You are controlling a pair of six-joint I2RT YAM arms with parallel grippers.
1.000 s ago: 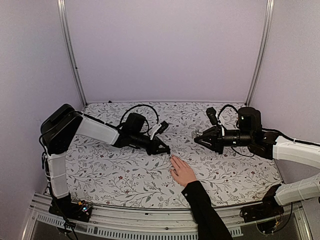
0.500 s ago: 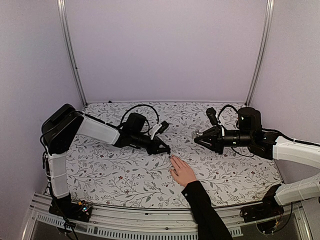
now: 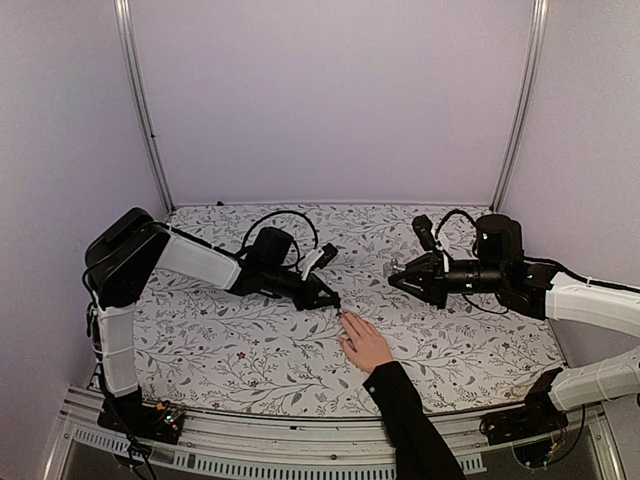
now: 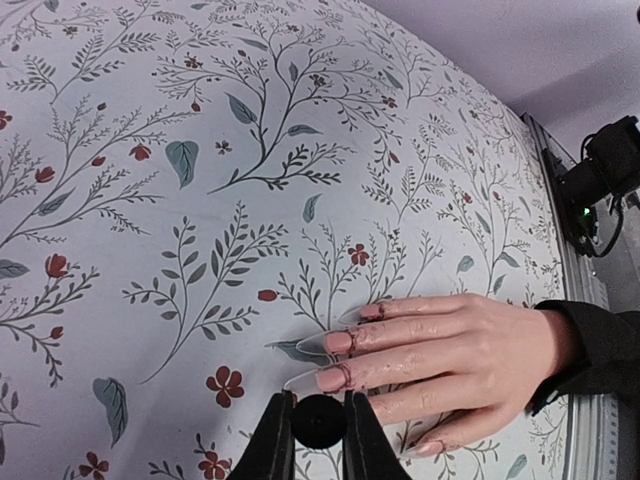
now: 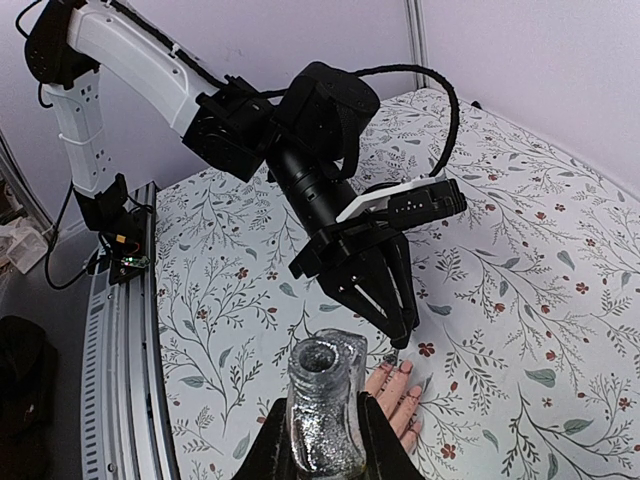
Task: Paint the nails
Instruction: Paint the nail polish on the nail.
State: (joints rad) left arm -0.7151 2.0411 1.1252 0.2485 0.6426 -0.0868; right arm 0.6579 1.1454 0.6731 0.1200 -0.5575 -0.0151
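A light-skinned hand (image 3: 366, 344) in a black sleeve lies palm down on the flowered table. Its long nails (image 4: 338, 342) point left, pinkish with dark red smears at the cuticles. My left gripper (image 4: 320, 428) is shut on a round black brush cap (image 4: 320, 420) just beside the fingertip of one of the middle fingers. From the right wrist view its brush tip (image 5: 397, 349) hangs right above the fingertips (image 5: 402, 372). My right gripper (image 5: 322, 440) is shut on an open, silvery glitter bottle (image 5: 324, 395), held upright off to the right of the hand (image 5: 400, 400).
The flowered cloth (image 3: 250, 340) covers the whole table inside purple walls. The sleeved forearm (image 3: 410, 420) crosses the near edge at centre. The left arm (image 3: 200, 262) reaches in from the left and the right arm (image 3: 560, 295) from the right.
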